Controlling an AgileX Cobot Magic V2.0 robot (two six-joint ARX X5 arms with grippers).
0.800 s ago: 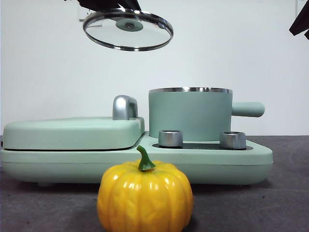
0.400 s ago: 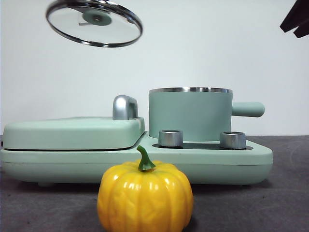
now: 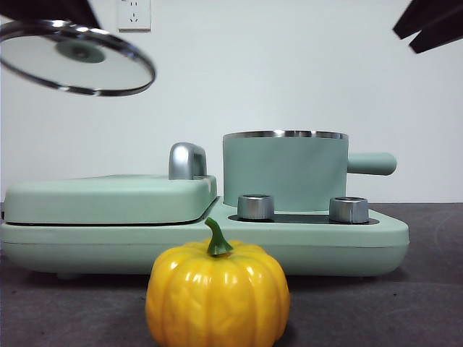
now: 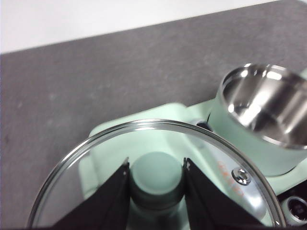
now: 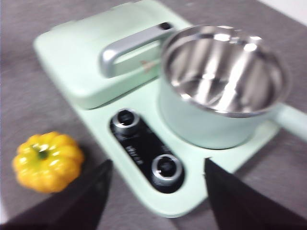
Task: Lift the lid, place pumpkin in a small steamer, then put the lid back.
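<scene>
Gripping the knob (image 4: 156, 176), the left gripper (image 4: 156, 184) has its fingers (image 4: 111, 201) clamped on it, and the lid (image 3: 77, 57) is held tilted in the air at the upper left of the front view, above the griddle cover (image 3: 108, 198). Further right, the chrome handle (image 3: 187, 160) is seen just beside the steamer (image 3: 284, 170), which stands uncovered on the mint-green base (image 3: 318, 242), its steel inside bare. The pumpkin (image 3: 217, 293) is found on the table (image 3: 405, 303) in front of the base, upright. At the upper right, the right gripper (image 5: 156, 191) is held high above the two dials (image 5: 165, 168), its fingers (image 5: 79, 196) spread apart with nothing between them.
</scene>
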